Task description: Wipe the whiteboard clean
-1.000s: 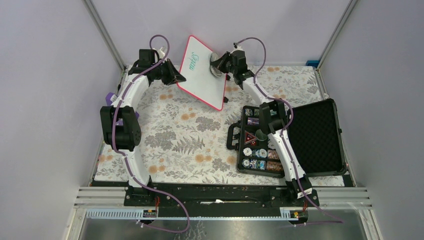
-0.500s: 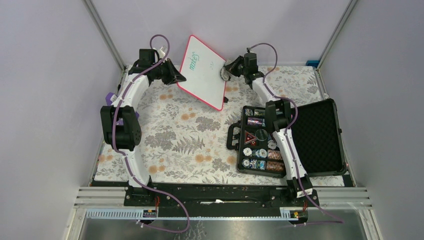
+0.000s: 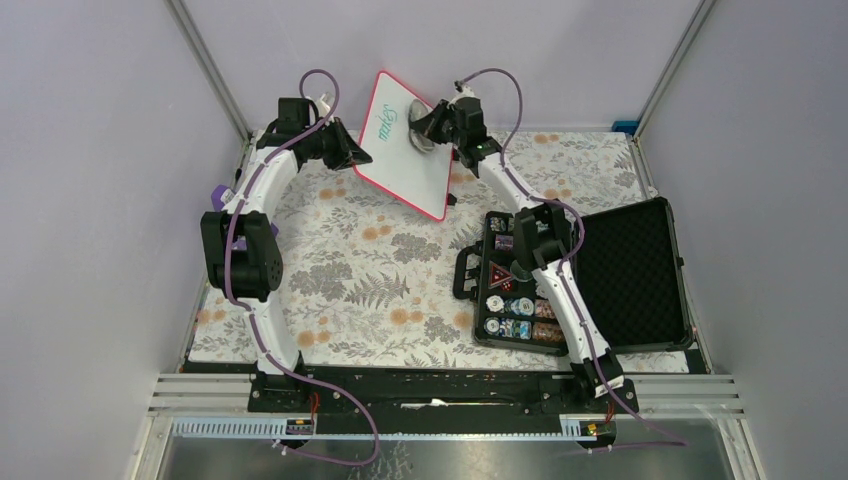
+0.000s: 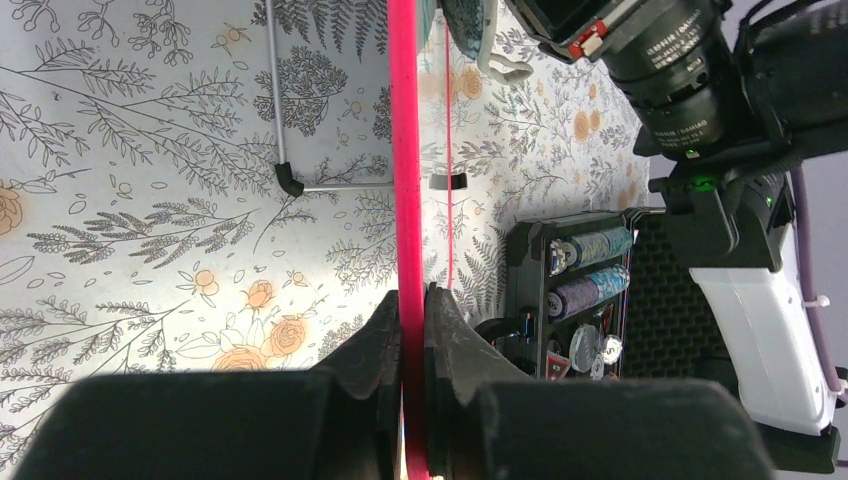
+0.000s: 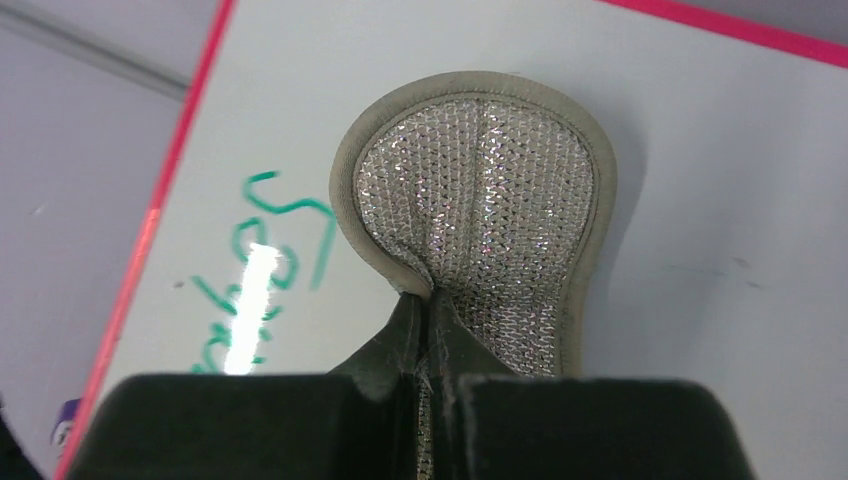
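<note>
Left gripper (image 3: 355, 158): its fingers are together on the left rim of the whiteboard (image 3: 410, 160), clamping the pink edge. This hold looks the same as it did a second ago.
Whiteboard: it is lifted off the flowered cloth (image 3: 370, 270) and tilted, at the far middle of the table. Its top corner leans toward the back wall (image 3: 430, 40).
Green writing (image 5: 250, 290): it runs along the left side of the board, just inside the rim, and is unwiped.
Wiping pad (image 5: 480, 200): half a second ago it sat out at the board's right edge. Now it is back on the upper white face, to the right of the writing and close to it.
Right gripper (image 5: 428, 310): its fingers are squeezed shut on the pad's lower fold and press the side opposite the mesh face against the board.
Meaning for the task: the arm appears to be making side-to-side strokes. The area under the pad and to its right looks clean, apart from a few faint specks. The writing itself is the work that remains.
Edge on the left: the pink rim lies just past the letters, with the left gripper on the same rim lower down. A stroke in that direction has little margin.
Room on the right: the board is bare there, and beyond it there is air over the cloth.
Open case (image 3: 620, 275): it lies well apart to the right and nearer the arm bases, clear of the wiping path.
</note>
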